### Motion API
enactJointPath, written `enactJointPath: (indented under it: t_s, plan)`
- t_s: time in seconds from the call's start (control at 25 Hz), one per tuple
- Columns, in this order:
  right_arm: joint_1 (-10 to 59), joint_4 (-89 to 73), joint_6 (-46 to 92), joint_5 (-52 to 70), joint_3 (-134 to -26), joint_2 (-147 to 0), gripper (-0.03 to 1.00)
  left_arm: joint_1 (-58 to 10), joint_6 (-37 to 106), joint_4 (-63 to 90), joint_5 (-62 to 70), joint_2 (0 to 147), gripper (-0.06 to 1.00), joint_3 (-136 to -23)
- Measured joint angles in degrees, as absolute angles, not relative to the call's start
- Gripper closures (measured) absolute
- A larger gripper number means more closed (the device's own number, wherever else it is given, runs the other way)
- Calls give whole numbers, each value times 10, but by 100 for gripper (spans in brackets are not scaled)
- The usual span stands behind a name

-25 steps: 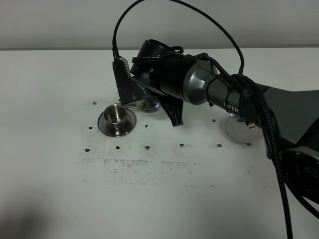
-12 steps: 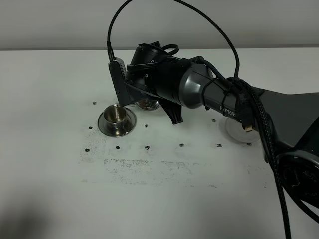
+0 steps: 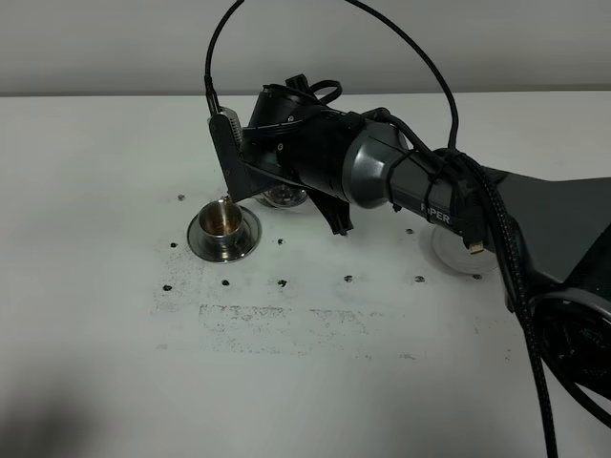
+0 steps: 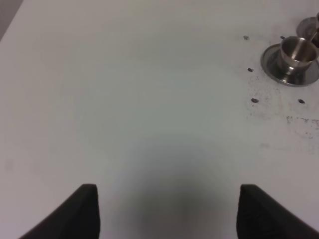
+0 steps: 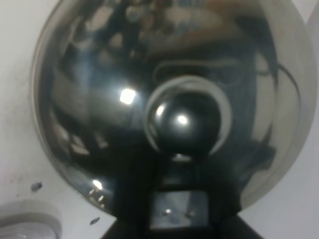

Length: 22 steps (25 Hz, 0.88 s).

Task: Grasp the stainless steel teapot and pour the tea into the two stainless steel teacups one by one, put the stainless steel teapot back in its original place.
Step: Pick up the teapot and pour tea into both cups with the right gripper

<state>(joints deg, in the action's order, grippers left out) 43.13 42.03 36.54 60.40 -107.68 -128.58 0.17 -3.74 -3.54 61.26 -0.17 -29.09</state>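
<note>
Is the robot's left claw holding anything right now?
No. The left claw is open, its two dark fingers set wide apart with only the white table showing between them.

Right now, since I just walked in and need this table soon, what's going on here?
The right gripper is shut on the stainless steel teapot, tipping it with the spout over the left-hand teacup, which shows brownish tea inside. The second teacup is partly hidden behind the right arm. The teapot's empty saucer waits further right. The left gripper hangs open off to the side, holding nothing.
</note>
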Motion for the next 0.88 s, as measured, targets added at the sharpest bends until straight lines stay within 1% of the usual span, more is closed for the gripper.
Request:
enactJointPath:
  t_s: [0.88]
  plan:
    - [440, 462, 373, 609, -1077, -1295, 79, 2, -37, -35, 613, -2, 38, -291]
